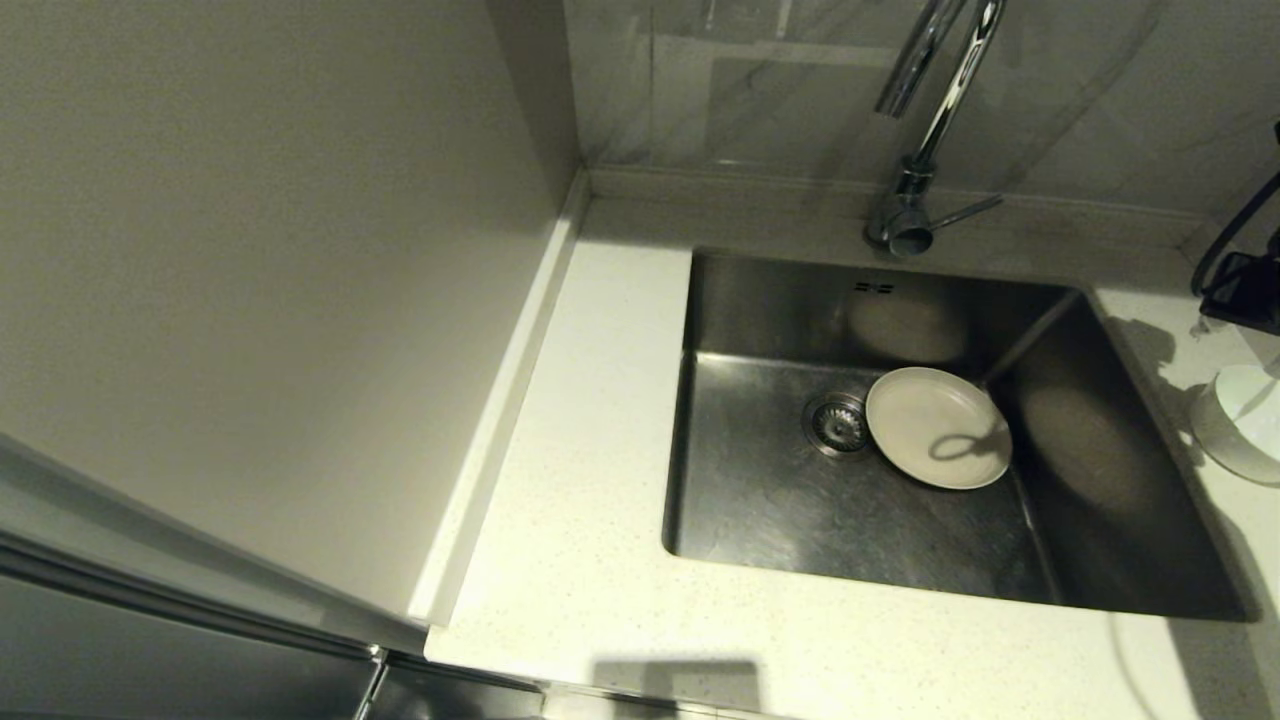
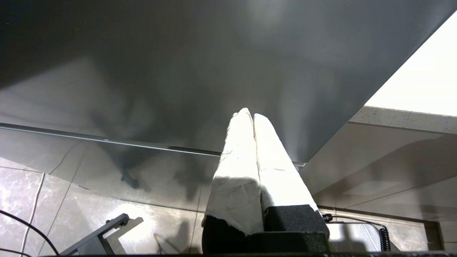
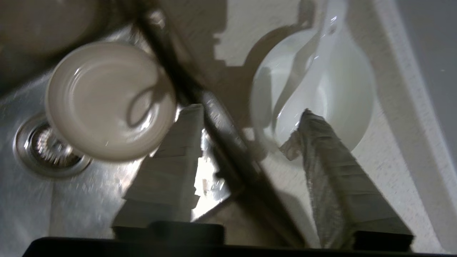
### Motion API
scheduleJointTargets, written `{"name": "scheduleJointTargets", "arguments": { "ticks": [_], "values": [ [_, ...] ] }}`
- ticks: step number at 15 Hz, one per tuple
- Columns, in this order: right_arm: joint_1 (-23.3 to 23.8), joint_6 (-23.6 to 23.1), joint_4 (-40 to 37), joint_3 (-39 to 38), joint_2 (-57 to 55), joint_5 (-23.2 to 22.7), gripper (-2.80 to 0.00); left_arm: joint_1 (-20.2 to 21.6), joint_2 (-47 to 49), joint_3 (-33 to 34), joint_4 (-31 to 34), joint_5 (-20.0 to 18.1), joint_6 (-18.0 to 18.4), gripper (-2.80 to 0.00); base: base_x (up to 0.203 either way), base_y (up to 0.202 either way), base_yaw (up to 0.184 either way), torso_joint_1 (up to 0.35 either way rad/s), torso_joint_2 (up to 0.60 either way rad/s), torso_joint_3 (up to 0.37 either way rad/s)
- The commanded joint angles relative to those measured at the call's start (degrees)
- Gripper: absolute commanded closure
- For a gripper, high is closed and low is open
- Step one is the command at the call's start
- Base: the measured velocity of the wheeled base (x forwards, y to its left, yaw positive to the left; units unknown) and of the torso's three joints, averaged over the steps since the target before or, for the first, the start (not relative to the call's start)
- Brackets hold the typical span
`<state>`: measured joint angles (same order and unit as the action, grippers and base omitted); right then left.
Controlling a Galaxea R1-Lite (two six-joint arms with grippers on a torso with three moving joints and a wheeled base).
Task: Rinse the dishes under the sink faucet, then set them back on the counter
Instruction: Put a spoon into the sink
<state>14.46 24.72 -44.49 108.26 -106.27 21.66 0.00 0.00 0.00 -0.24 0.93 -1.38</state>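
A cream-white plate (image 1: 938, 427) lies flat in the steel sink (image 1: 790, 520), next to the drain strainer (image 1: 838, 423). It shows again in the right wrist view as the plate (image 3: 107, 100). A white bowl (image 3: 335, 82) with the soup spoon (image 3: 303, 92) resting in it stands on the counter (image 1: 580, 450), right of the sink; in the head view the bowl (image 1: 1240, 425) is at the right edge. My right gripper (image 3: 250, 110) hangs open above the sink's right rim, one fingertip (image 3: 309, 121) over the bowl, holding nothing. The chrome faucet (image 1: 935, 120) rises behind the sink.
The faucet's lever (image 1: 965, 212) points right. My right arm (image 1: 1240, 285) enters at the far right edge. A wall panel (image 1: 250, 280) bounds the counter on the left. My left gripper (image 2: 249, 113) is parked low beside a dark cabinet front.
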Motion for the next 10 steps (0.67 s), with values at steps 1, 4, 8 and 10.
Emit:
{"name": "scheduleJointTargets", "arguments": {
  "ticks": [1, 4, 8, 10],
  "values": [
    [3.3, -0.49, 1.38, 0.02, -2.0, 0.14, -2.8, 0.0, -0.18, 0.0, -0.02, 0.04, -0.03, 0.0, 0.0, 0.0, 0.0, 0.0, 0.0, 0.0],
    [7.38, -1.15, 3.86, -0.56, -3.89, 0.05, -2.8, 0.0, -0.18, 0.0, -0.02, 0.04, -0.03, 0.0, 0.0, 0.0, 0.0, 0.0, 0.0, 0.0],
    [8.94, -0.74, 4.0, -1.57, -5.08, -0.3, -2.8, 0.0, -0.18, 0.0, -0.02, 0.04, -0.03, 0.0, 0.0, 0.0, 0.0, 0.0, 0.0, 0.0],
    [9.0, -0.73, 5.57, -3.03, -5.08, -0.31, -2.8, 0.0, -0.18, 0.0, -0.02, 0.04, -0.03, 0.0, 0.0, 0.0, 0.0, 0.0, 0.0, 0.0]
  ]
}}
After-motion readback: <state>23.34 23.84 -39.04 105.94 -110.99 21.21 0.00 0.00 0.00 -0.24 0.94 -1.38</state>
